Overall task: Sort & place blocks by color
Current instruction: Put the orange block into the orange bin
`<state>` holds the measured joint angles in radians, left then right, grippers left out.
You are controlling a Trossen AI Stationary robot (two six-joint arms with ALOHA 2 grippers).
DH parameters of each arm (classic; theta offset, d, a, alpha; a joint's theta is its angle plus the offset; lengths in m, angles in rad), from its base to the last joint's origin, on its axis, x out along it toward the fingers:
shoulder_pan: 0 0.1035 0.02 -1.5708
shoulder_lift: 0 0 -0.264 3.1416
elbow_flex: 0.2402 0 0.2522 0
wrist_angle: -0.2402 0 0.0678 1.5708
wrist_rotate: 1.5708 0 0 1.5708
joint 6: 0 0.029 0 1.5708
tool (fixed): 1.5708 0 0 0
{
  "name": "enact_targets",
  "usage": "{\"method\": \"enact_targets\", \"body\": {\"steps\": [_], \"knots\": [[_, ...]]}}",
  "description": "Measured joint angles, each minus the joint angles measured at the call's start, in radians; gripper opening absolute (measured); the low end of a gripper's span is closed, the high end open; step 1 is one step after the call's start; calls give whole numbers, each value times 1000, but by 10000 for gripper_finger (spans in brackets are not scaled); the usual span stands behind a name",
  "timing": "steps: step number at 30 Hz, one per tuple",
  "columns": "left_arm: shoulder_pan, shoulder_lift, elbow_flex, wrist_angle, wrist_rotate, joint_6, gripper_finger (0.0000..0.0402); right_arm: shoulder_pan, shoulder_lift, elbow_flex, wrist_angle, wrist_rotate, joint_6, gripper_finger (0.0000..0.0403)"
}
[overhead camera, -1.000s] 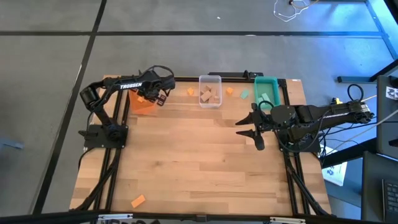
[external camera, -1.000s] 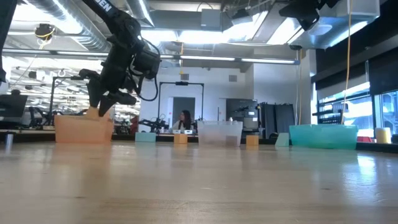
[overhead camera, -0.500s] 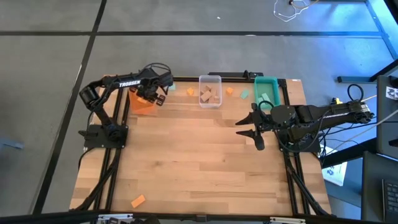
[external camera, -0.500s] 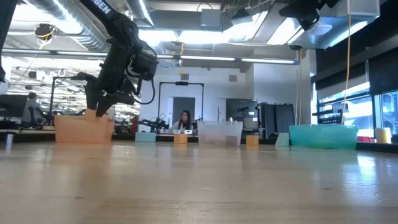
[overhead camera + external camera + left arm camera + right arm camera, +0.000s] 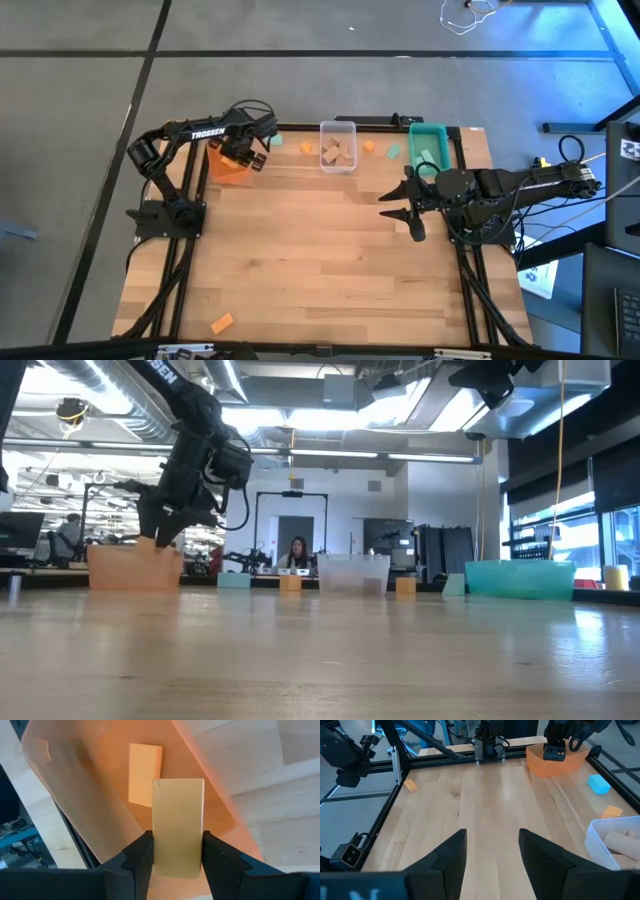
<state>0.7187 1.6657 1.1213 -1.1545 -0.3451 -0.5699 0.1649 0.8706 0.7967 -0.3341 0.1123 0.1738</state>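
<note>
Blocks lie scattered along the far edge of the table [image 5: 330, 260]. The left gripper [image 5: 237, 152] hangs over the orange bin [image 5: 226, 168], and in its wrist view a plain wood block [image 5: 177, 827] sits between the two fingers [image 5: 141, 854], pointing down into the bin where an orange block [image 5: 144, 774] already lies on the floor. From where I stand the fingers look to be against its sides, though how firmly I cannot say. The right gripper [image 5: 403, 208] hovers over bare wood at the right of the table, jaws parted and holding nothing. In the clear bin [image 5: 337, 146] rest a few plain wood blocks [image 5: 338, 152]. A teal block [image 5: 276, 140] and a small orange block [image 5: 306, 147] lie between the orange and clear bins; another orange block [image 5: 368, 146] and a teal one [image 5: 393, 152] lie between the clear bin and the teal bin [image 5: 430, 148]. One stray orange block [image 5: 221, 323] sits well apart, near the front left corner.
</note>
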Motion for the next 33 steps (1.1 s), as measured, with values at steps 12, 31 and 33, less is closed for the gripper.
{"method": "enact_targets", "body": {"steps": [12, 31, 33], "knots": [[3, 0, 0, 12, -37, 7, 141, 0, 0, 0, 0, 0, 0, 181], [-73, -18, 0, -85, -26, 8, 161, 0, 0, 0, -26, 0, 0, 181], [-131, -51, 0, -89, -59, -18, 161, 0, 0, 0, -49, 0, 0, 181]]}}
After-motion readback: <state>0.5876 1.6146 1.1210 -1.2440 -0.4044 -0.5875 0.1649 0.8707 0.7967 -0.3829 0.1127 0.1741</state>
